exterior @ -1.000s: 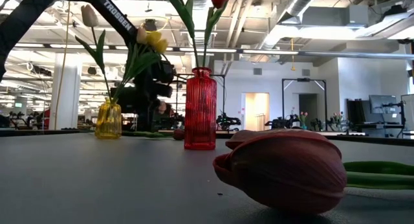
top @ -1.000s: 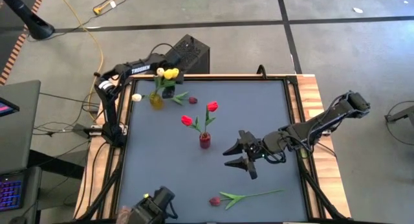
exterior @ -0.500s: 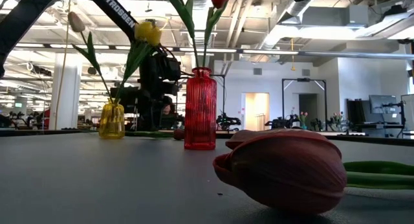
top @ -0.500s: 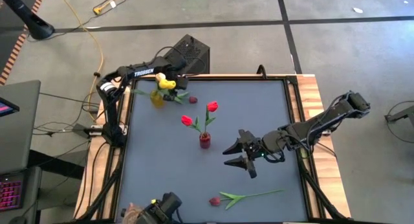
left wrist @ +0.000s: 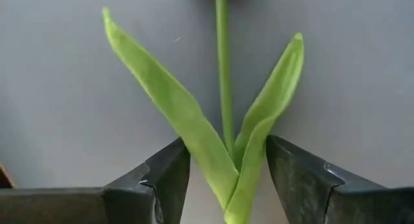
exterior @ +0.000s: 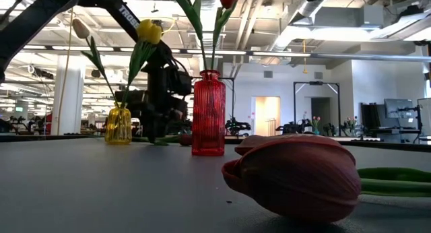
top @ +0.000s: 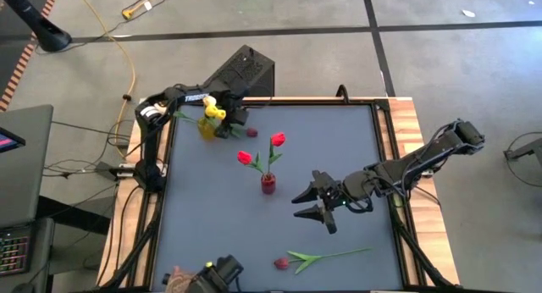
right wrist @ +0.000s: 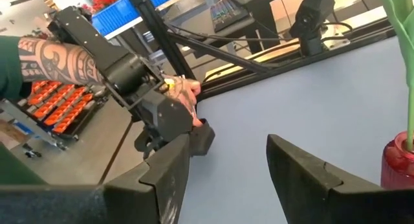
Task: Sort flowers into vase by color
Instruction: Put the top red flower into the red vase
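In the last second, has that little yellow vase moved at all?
Yes. The yellow vase slid toward the table's far edge, slightly nearer the red vase in the low view.

A grey table with wooden side rails stands on a concrete floor crossed by dark lines. Just beyond the table's far edge sits a black box. A yellow cable runs over the floor left of the table, and a laptop rests on a grey surface farther left. At the table's near edge a person's tattooed arm reaches in, the hand on a black mount at the rail.
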